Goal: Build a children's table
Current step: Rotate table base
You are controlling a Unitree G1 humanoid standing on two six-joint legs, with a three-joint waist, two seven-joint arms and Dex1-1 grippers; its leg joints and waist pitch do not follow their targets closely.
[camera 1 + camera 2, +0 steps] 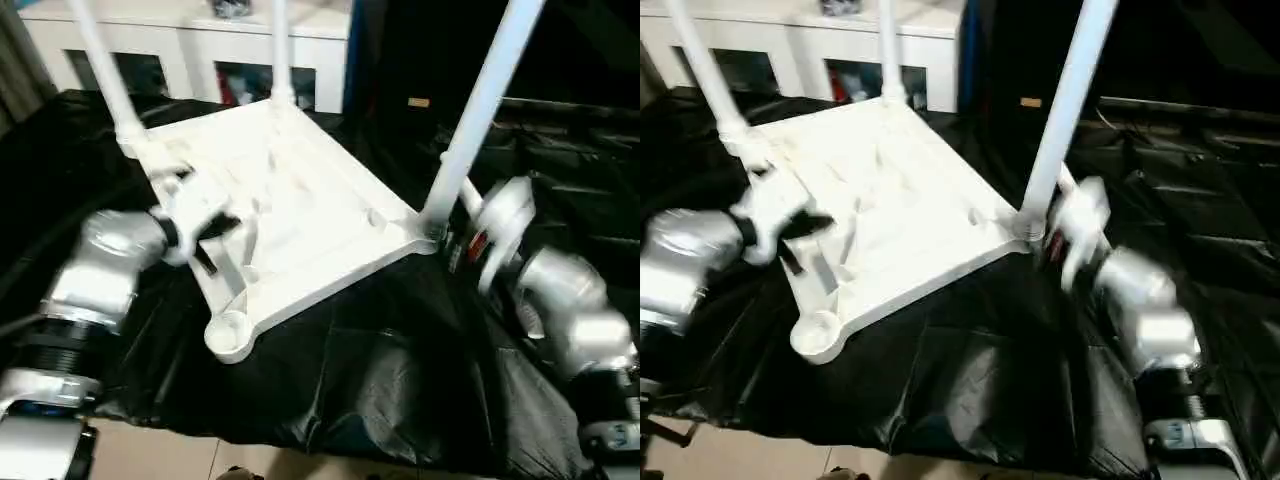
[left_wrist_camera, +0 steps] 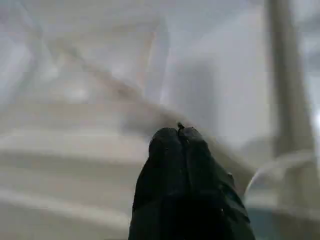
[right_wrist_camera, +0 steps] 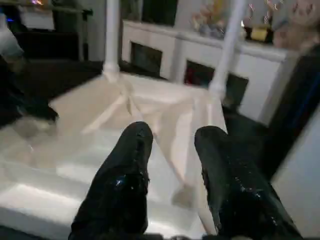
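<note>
The children's table lies upside down on black sheeting, its white ribbed tabletop facing up. Three white legs stand in corner sockets: one far left, one at the back, one at the right corner. The near-left corner socket is empty. My left gripper is shut, with its tip moving above the ribs near the tabletop's left edge. My right gripper is beside the base of the right leg, its fingers apart with nothing between them.
A white glass-door cabinet stands behind the work. Black sheeting covers the surface and drops off at the near edge to a pale floor. Dark furniture rises at the back right.
</note>
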